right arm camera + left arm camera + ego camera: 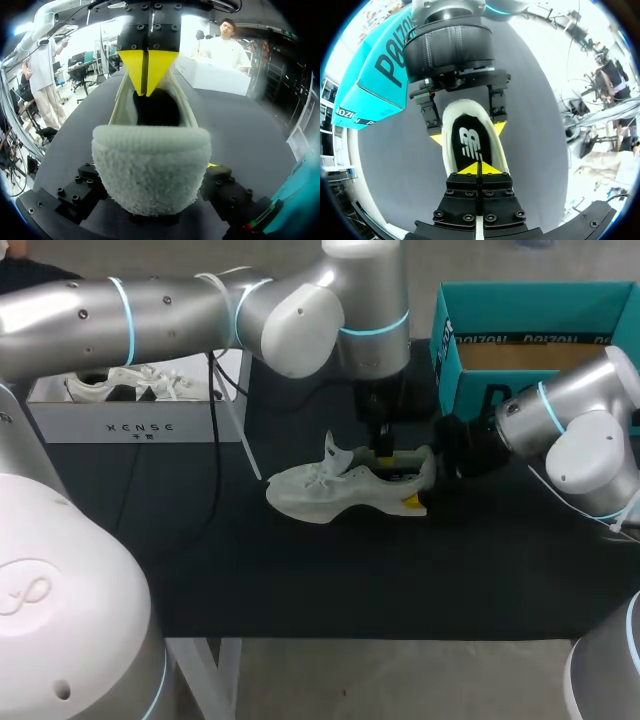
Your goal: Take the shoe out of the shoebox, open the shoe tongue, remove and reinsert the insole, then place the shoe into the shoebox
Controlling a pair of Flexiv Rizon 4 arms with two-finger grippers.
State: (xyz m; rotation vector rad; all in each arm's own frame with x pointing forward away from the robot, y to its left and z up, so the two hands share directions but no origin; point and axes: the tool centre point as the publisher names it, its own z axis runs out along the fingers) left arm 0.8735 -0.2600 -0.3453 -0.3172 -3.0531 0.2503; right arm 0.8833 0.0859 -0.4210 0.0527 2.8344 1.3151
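My left gripper [479,169] hangs straight down over the mouth of the white shoe [320,490], its two yellow tips pressed together. Nothing shows between them, and I cannot tell whether they touch the lining below. Under those tips lies the black insole [470,142], seated inside the shoe. From the right wrist view, the same left gripper [147,75] points as one yellow wedge into the dark opening, just past the padded heel collar.

My right gripper [468,134] stands astride the heel. One finger is against each side of the shoe and the yellow tips bear on its walls, so the heel is clamped from both sides. In its own view the right gripper [152,170] is mostly hidden behind the fleecy heel [150,165], with the black finger blocks showing on either side.

From above, the left gripper [384,452] comes down behind the tongue [333,452], which stands up. The right gripper [425,480] meets the heel from the right. The shoe sits upright on the black table [300,580], toe toward my left.

The teal shoebox [470,390] stands open, close behind my right arm and apart from the shoe. A white box [130,425] holding another white shoe [130,385] sits at the far left.
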